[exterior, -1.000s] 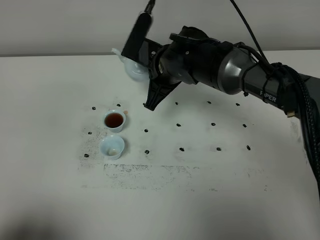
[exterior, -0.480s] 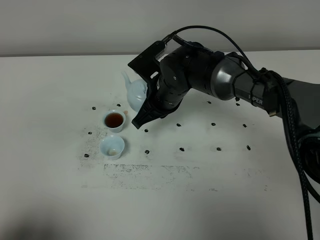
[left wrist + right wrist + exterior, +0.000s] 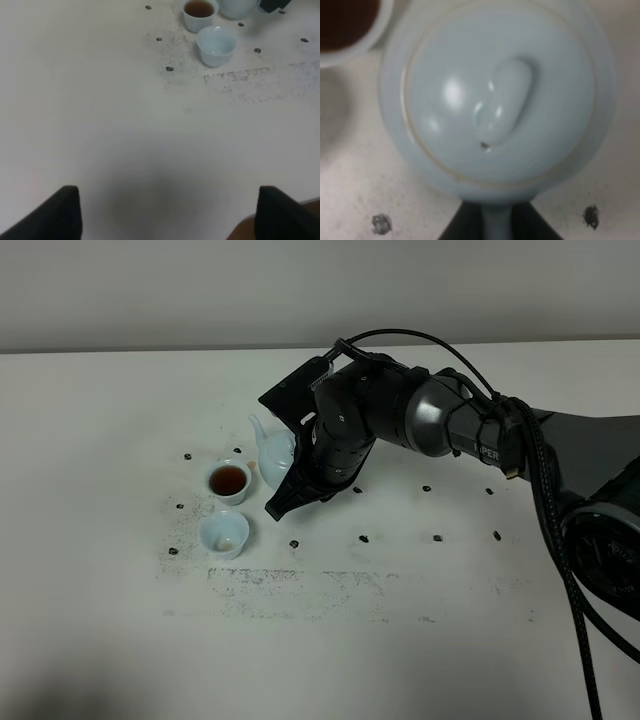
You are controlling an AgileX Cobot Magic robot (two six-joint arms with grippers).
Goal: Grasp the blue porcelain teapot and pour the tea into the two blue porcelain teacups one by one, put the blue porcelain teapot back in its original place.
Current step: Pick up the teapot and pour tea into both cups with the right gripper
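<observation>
**Item 1.** right gripper point(image 3: 288, 492) point(image 3: 496, 227): jaws clamped shut on the loop handle point(image 3: 496, 220) of the teapot, one dark finger on each side of it. It reaches in across the middle of the table on the black right arm point(image 3: 420, 420), cable looped over the top.

**Item 2.** blue porcelain teapot point(image 3: 272, 450) point(image 3: 495, 100): pale blue, upright, lid point(image 3: 460, 100) seated w/ its oblong knob point(image 3: 505, 97) on top. The spout point(image 3: 255, 425) points up and away toward the far left. Hangs low over the table. Can't tell from where I stand if the base touches.

**Item 3.** full teacup point(image 3: 229, 481) point(image 3: 199, 10) point(image 3: 342, 25): dark tea inside. Just beside the teapot, on its left.

**Item 4.** pale teacup point(image 3: 224, 534) point(image 3: 216, 44): just in front of the full one, close but apart. Inside looks pale (a faint tan speck at the bottom, hard to read).

**Item 5.** table point(image 3: 100, 620): white, w/ rows of black marks point(image 3: 363, 538) and grey scuffing near the cups.

**Item 6.** left gripper point(image 3: 172, 215): fingers spread wide, nothing btwn them, over bare table well clear of the cups. Seen in its wrist view only.
</observation>
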